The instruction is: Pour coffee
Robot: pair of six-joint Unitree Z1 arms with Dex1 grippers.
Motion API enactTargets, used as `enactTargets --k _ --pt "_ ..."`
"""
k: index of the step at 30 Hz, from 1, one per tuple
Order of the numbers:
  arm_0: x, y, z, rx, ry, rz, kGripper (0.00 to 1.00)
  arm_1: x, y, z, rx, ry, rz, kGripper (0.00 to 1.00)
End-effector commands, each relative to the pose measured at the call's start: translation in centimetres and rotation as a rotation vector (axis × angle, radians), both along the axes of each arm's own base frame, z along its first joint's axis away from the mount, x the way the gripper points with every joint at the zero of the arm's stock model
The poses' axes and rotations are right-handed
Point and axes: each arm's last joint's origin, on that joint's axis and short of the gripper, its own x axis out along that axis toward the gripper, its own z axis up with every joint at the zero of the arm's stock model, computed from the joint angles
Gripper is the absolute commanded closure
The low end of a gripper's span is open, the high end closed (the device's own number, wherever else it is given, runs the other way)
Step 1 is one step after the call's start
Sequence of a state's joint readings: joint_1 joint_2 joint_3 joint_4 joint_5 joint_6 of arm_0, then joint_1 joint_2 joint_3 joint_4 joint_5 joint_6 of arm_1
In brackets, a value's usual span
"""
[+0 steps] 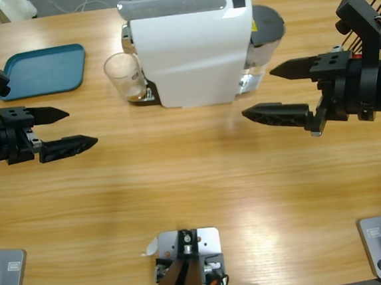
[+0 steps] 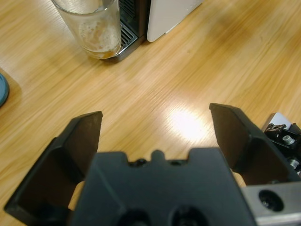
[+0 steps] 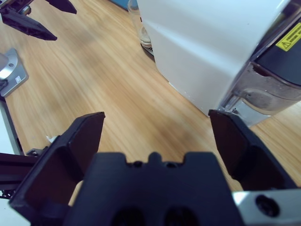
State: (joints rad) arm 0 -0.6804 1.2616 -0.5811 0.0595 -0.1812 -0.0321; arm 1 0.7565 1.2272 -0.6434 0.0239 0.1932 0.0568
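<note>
Brown coffee, thin foamy layer in clear glass; both tools apart, empty.

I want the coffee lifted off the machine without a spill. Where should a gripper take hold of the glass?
Probably round the glass wall at mid-height, from its open side facing the left gripper. It stands upright on the drip tray with the coffee machine tight behind, and the coffee lies shallow at the bottom.
</note>
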Motion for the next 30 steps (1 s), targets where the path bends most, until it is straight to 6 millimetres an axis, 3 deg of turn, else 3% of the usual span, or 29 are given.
enactTargets --k 1,8,17,21,30 --pt "-0.6 -0.1 -1.3 0.022 0.035 -0.034 0.000 -0.7 -0.6 -0.9 -0.023 0.023 0.000 0.000" --pt "-0.5 -0.3 -1.8 0.035 0.062 -0.029 0.000 0.1 0.1 -1.2 -0.042 0.042 -0.001 0.000" --pt "-0.4 -0.4 -1.4 0.038 0.036 -0.026 0.000 -0.6 -0.6 -0.5 -0.020 0.017 -0.002 0.000" --pt "0.4 0.5 -0.9 0.047 -0.007 0.065 0.000 -0.8 -0.8 -0.4 -0.020 0.018 -0.002 0.000" --pt "4.5 1.2 4.5 -0.005 -0.091 0.200 0.000 -0.2 -0.2 -0.6 -0.036 0.034 -0.002 0.000"
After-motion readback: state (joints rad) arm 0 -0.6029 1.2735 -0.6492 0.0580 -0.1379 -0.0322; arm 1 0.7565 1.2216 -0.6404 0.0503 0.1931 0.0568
